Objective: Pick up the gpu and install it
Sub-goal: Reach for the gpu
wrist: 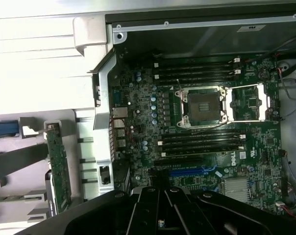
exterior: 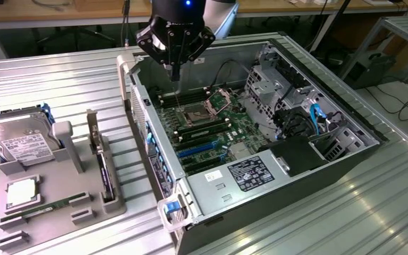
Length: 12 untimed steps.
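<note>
The gpu (exterior: 105, 169) stands on edge in a slot of the grey holder tray (exterior: 83, 183), left of the open computer case (exterior: 331, 159) in the exterior view. Its silver bracket end points away from the camera. In the wrist view the gpu (wrist: 58, 166) shows its green board face beside the case wall. My gripper (exterior: 176, 74) hangs above the far end of the motherboard (exterior: 211, 125), well apart from the gpu, fingers shut with nothing between them. My gripper (wrist: 160, 196) sits over the blue expansion slots (wrist: 192, 172) in the wrist view.
The tray also carries a silver hard drive (exterior: 19, 142), a square processor (exterior: 21, 192) and a green memory stick (exterior: 44, 208). Inside the case are an open processor socket (wrist: 203, 105), memory slots, cables and a power supply (exterior: 250, 172). The table (exterior: 374, 212) is ribbed metal.
</note>
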Available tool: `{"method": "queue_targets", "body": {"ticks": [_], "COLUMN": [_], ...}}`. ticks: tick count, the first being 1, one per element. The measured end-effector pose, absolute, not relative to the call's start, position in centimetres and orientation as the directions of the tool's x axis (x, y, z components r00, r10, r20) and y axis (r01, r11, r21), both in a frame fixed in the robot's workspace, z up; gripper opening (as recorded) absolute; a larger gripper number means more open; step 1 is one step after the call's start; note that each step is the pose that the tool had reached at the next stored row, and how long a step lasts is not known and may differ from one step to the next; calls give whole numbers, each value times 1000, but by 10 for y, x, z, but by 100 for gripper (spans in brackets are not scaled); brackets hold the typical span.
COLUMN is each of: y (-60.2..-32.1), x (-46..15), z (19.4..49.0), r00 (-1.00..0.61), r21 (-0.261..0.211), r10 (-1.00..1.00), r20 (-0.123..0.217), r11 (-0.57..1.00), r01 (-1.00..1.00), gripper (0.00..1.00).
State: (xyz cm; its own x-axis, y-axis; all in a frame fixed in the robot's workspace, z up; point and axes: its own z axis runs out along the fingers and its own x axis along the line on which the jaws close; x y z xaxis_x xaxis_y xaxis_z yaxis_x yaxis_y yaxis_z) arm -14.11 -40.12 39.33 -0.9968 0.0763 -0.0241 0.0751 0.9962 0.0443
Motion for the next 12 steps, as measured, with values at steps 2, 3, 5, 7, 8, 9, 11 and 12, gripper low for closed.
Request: {"method": "queue_targets", "body": {"ticks": [2,3,5,7,8,9,11,12], "y": [-401,-401,-401,-401,-401,-402,-402,-402], "x": [-141,-142,-142,-143,-143,-144,-145,-145], "z": [393,393,393,393,393,393,393,393], "r00": [-997,-997,-997,-997,-997,-997,-997,-997], "r21": [44,44,44,44,44,44,44,44], "r10": [76,76,76,76,76,76,76,76], "r20": [-24,-24,-24,-24,-24,-24,-24,-24], "r11": [996,996,996,996,996,996,996,996], "r01": [75,75,75,75,75,75,75,75], "gripper": [11,11,11,11,11,11,11,11]}}
